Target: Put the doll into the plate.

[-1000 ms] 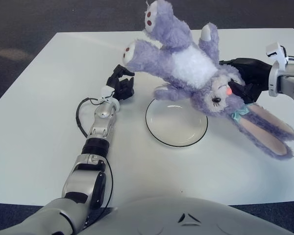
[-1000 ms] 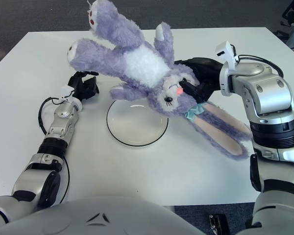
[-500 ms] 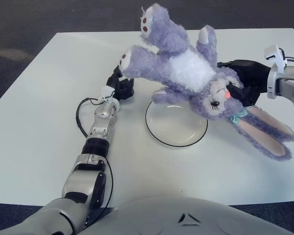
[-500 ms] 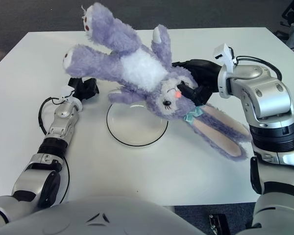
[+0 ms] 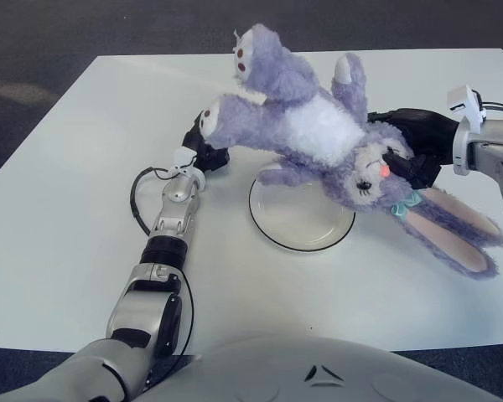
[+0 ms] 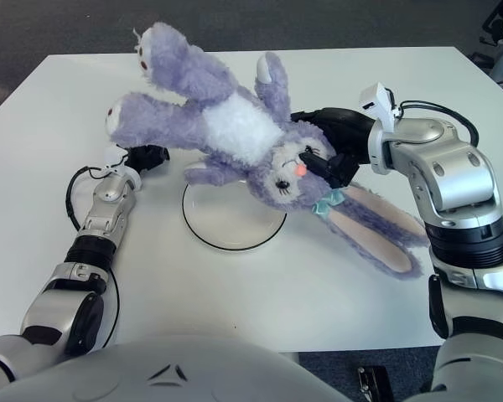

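The right hand (image 6: 335, 151) grips the fluffy purple rabbit doll (image 5: 318, 138) by its head, above the round off-white plate (image 5: 302, 219). Long ears may drape outside the plate. The left hand (image 5: 203, 152), seemingly curled and empty, sits beside the plate, under the doll's legs.

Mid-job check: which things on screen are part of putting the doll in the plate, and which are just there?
In the job:
- doll, a purple rabbit held upside down above the table
- plate, with nothing in it, on the table
- right hand, gripping the doll at its head

Just there:
- left hand, left of the plate, partly behind the doll's foot
- table
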`<control>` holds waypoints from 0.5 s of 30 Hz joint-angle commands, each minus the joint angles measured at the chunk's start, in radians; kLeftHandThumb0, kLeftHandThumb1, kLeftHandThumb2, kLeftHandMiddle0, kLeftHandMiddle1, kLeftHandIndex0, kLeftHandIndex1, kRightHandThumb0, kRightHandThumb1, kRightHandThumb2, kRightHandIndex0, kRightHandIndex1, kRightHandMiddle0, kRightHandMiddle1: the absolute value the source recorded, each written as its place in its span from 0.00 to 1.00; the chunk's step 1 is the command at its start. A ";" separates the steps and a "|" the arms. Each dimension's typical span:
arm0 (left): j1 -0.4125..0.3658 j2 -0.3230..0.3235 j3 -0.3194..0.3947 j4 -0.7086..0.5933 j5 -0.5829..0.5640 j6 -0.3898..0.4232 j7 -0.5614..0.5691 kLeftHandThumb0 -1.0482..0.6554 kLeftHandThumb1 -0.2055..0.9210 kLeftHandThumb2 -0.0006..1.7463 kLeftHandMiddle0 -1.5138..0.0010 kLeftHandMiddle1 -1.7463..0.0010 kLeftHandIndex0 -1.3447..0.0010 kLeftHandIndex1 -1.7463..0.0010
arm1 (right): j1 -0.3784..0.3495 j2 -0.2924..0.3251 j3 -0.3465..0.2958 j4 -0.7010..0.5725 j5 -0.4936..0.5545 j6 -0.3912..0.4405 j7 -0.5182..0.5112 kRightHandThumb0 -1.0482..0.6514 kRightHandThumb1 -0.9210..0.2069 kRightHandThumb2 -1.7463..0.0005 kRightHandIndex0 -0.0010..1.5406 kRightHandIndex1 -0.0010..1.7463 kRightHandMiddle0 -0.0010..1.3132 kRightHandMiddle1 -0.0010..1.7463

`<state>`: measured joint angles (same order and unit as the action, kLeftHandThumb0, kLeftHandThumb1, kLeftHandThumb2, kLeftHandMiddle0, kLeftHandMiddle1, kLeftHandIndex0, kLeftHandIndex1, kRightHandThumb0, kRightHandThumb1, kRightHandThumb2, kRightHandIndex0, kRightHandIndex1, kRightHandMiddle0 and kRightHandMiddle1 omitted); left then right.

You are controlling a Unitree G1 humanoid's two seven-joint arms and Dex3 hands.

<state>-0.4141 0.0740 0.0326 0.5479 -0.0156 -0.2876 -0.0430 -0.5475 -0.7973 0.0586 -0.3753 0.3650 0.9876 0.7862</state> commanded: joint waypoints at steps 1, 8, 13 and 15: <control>0.059 -0.018 -0.016 0.035 0.019 0.038 0.006 0.39 0.79 0.48 0.40 0.00 0.75 0.00 | 0.013 -0.012 0.011 -0.015 -0.011 -0.025 -0.005 0.62 0.80 0.05 0.55 0.99 0.45 1.00; 0.060 -0.023 -0.018 0.034 0.017 0.034 0.008 0.39 0.80 0.48 0.40 0.00 0.75 0.00 | 0.010 -0.017 0.032 -0.015 -0.017 -0.029 -0.005 0.62 0.80 0.05 0.55 0.98 0.46 1.00; 0.062 -0.027 -0.021 0.030 0.019 0.033 0.012 0.39 0.80 0.48 0.40 0.00 0.75 0.00 | 0.007 -0.016 0.048 -0.010 -0.023 -0.035 -0.001 0.62 0.80 0.05 0.55 0.98 0.46 1.00; 0.063 -0.028 -0.022 0.028 0.020 0.034 0.015 0.39 0.80 0.48 0.41 0.00 0.75 0.00 | 0.002 -0.016 0.056 -0.009 -0.026 -0.030 0.000 0.62 0.80 0.05 0.55 0.99 0.46 1.00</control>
<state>-0.4127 0.0685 0.0284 0.5421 -0.0109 -0.2868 -0.0288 -0.5315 -0.8025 0.1011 -0.3811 0.3433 0.9676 0.7830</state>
